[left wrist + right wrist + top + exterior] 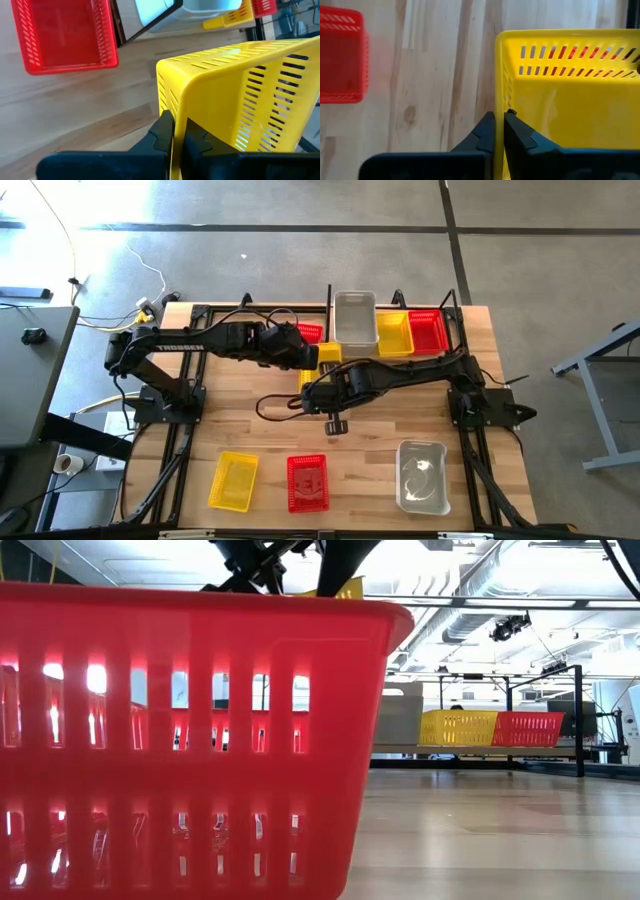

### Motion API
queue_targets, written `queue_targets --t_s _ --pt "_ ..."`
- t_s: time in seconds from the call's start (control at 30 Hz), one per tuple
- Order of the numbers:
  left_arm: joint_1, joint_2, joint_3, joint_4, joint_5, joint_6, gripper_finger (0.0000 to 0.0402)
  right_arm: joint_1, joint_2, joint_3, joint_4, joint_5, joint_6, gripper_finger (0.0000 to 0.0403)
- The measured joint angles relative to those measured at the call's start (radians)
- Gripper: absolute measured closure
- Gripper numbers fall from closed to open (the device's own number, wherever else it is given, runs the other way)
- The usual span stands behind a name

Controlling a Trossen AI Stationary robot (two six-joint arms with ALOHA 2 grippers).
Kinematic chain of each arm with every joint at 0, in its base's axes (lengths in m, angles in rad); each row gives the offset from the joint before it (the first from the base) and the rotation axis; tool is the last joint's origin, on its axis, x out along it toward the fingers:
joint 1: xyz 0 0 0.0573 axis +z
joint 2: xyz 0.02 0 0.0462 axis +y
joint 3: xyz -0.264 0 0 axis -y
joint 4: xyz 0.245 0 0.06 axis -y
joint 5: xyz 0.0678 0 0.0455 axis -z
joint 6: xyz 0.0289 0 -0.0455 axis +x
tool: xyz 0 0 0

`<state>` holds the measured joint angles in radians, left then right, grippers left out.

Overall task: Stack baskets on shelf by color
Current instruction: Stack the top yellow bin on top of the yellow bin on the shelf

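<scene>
High view, held basket: a yellow basket [318, 366] is seen at mid-table between the two arms, largely covered by them, just in front of the shelf [455, 315].
High view, left gripper [318, 358]: it is set at the basket's near-shelf side; its grip is not resolved from above.
High view, right gripper [312, 387]: it is placed at the basket's opposite side.
High view, other baskets: a clear basket [354, 317], a second yellow basket [393, 333] and a red basket [428, 331] are lodged on the shelf; another red basket [308, 332] lies beside the left arm; three more are lined up along the front edge.
Low view: the frame is mostly filled by a front red basket [180, 740]; the yellow rim is glimpsed above it, apparently lifted.
Left wrist view: the fingers [162, 132] are closed narrowly on the thin yellow wall, which is tilted.
Right wrist view: the fingers [487, 132] are pinched on the rim at a corner; the bare table [435, 75] is seen below.
Handling, judged: the basket is taken to be light, thin-walled and somewhat flexible, with smooth plastic that may slip.
Hold, judged: the rim edge near a corner is favoured, where the wall is stiffest.
</scene>
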<state>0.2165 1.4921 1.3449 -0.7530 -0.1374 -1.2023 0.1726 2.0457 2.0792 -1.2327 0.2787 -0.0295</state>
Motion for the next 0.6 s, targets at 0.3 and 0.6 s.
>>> queue_targets --t_s 0.3,0.6 --pt "-0.001 0.0 0.0 0.002 0.025 0.086 0.0341 0.003 0.0 0.0 -0.015 0.011 0.048 0.0401" --pt "0.071 0.0 0.0 0.004 0.12 0.243 0.0275 -0.001 -0.009 0.0 -0.04 -0.036 0.157 0.0403"
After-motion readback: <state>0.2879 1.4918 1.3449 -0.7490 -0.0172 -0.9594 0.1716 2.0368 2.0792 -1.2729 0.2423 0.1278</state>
